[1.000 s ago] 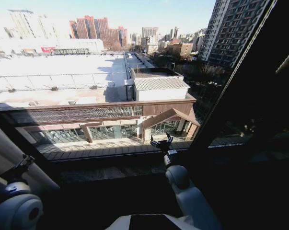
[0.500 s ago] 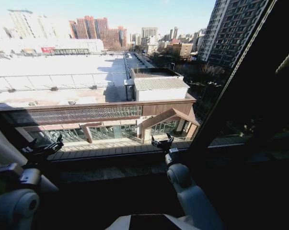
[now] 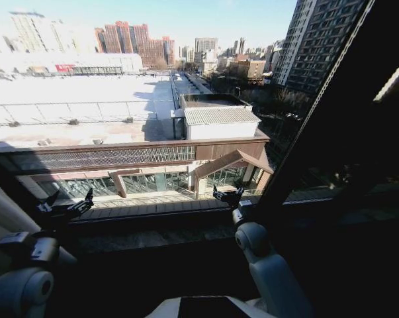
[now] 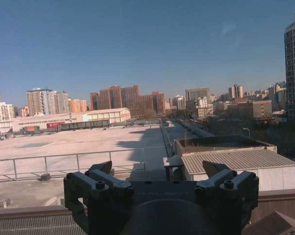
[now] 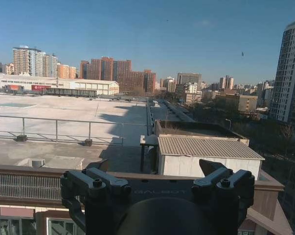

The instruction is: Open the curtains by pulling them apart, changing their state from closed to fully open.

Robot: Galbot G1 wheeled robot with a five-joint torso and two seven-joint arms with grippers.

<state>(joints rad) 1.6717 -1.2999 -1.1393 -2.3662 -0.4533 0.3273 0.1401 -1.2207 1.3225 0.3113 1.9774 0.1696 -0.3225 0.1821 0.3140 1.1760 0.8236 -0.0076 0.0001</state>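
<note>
One panel of the curtains (image 3: 2,211), pale cream and pleated, is bunched at the lower left edge of the head view, beside my left arm. My left gripper (image 3: 71,200) is open just right of that fabric, apart from it and pointing at the glass. My right gripper (image 3: 227,193) is open in front of the window's middle, near the dark slanted frame bar (image 3: 318,126). In both wrist views the left gripper (image 4: 159,171) and the right gripper (image 5: 157,169) have spread fingers with nothing between them. The glass between the arms is uncovered.
A dark window sill (image 3: 153,228) runs across below both grippers. Beyond the glass lie rooftops and city towers. The right side past the frame bar is in deep shadow, with a pale strip (image 3: 394,76) at the upper right edge.
My left arm has swung away from the curtain fabric and now points its gripper forward at the glass. The right gripper has shifted slightly to the right.
</note>
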